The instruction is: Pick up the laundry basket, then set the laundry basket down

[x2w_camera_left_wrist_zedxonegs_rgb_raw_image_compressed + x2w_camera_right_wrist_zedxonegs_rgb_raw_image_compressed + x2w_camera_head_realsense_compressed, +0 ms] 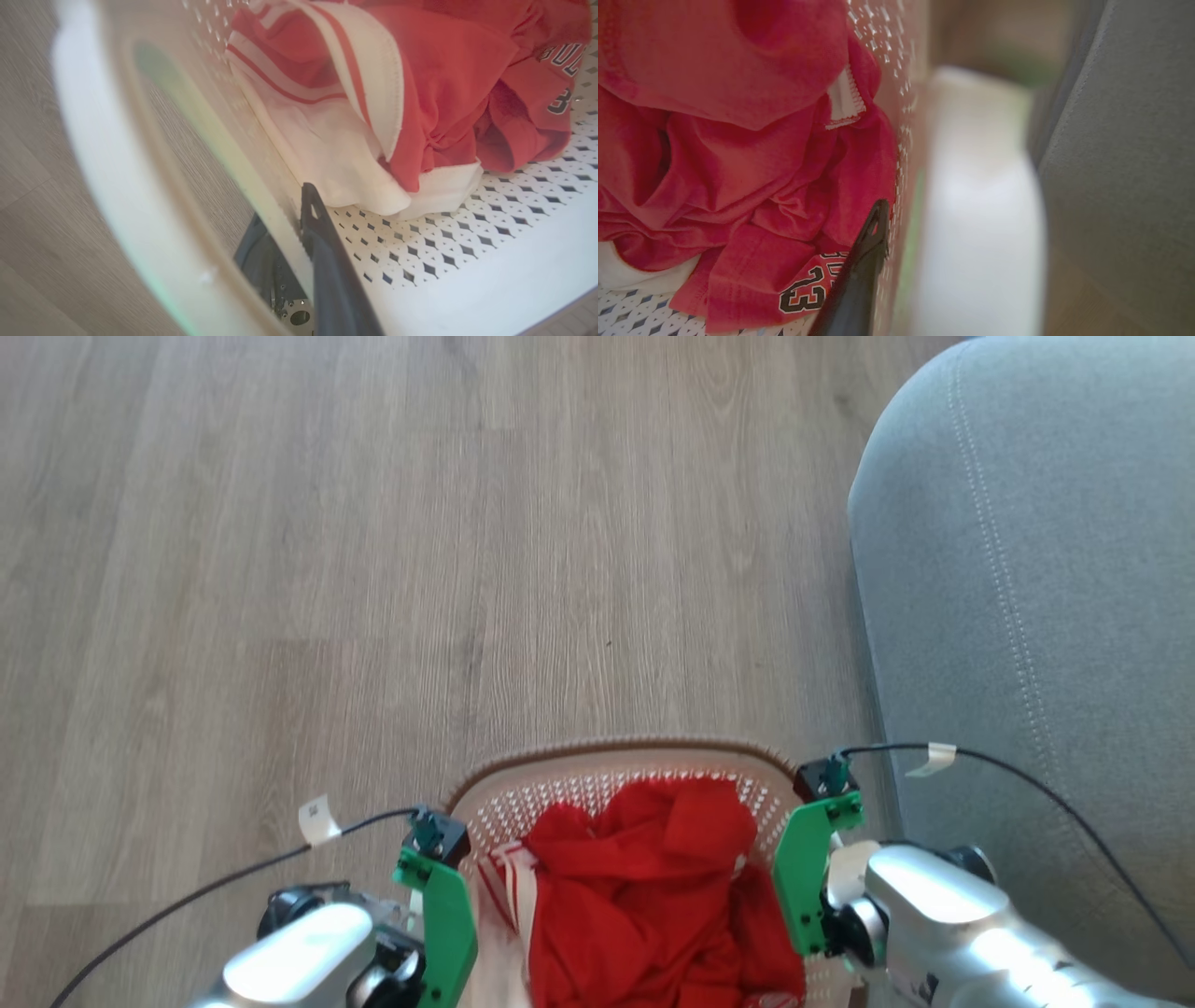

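**Item:** laundry basket (607,749). Small, white, perforated plastic, rounded-rectangular, with a brown woven-look rim. It sits directly between the two hands, close in front of the robot. Its long axis appears to run from hand to hand, with one white side handle (88,154) just outside each hand. Whether its base is on or off the floor cannot be told.

**Contents:** crumpled red and white clothes (644,887), lying inward of both hands. They touch the right inner finger and sit just beyond the left one.

**Left gripper** (285,219): pinching the basket's side wall, with one dark finger inside and the other outside.

**Right gripper** (894,214): one dark finger (859,280) lies inside along the opposite wall. The outer finger is hidden, so its grip cannot be told.

**Reach:** both arms are equally near, one at each end. Any lift or lowering probably depends on the two hands travelling level.

**Surroundings:**
- Grey upholstered sofa (1027,616): just outward of the right gripper, near the right handle. It is the likeliest obstruction to any sideways move.
- Pale wood-plank floor (373,569): ahead of the fingers and outward of the left gripper.
- Black cable with paper tag (319,821): trails outward from the left wrist.
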Available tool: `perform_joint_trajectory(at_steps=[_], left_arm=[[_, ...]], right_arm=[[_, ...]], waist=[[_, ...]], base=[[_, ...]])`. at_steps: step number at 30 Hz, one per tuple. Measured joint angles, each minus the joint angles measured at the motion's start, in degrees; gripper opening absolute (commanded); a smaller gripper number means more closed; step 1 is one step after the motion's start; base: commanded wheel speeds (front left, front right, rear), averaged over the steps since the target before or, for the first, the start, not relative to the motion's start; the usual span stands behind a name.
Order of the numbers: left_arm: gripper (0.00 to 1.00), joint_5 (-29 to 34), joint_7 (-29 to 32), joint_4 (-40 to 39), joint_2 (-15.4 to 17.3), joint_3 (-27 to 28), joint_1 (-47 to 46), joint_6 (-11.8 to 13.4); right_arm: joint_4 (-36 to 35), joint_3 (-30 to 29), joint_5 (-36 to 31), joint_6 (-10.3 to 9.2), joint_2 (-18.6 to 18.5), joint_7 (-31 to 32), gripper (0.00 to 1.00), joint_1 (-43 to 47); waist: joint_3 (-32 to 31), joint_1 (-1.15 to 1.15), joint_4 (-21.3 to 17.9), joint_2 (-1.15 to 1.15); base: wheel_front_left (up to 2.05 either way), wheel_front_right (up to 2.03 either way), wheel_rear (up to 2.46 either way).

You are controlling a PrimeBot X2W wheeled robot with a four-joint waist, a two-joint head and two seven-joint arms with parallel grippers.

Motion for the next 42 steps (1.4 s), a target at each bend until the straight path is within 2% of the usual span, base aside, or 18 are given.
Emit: perform_joint_trajectory(at_steps=[9,19,42], left_arm=[[0.0,0.26,2.54,-6.69,3.46,-0.12,3.19,2.53],[0.0,0.85,3.01,-10.63,5.11,-0.14,4.75,5.46],[0.0,0.83,3.02,-11.72,5.59,-0.12,5.89,6.8]], right_arm=[[-0.54,1.83,1.49,0.0,0.13,-0.7,0.0,2.44],[-0.36,2.92,2.56,0.0,0.19,-1.49,0.0,2.8],[-0.09,4.26,3.93,0.0,0.27,-1.99,0.0,3.21]], waist=[[-2.53,0.0,0.07,0.0],[-4.31,0.0,-0.09,-0.01],[-4.13,0.0,-0.1,0.0]], base=[[0.0,0.0,0.0],[0.0,0.0,0.0],[0.0,0.0,0.0]])
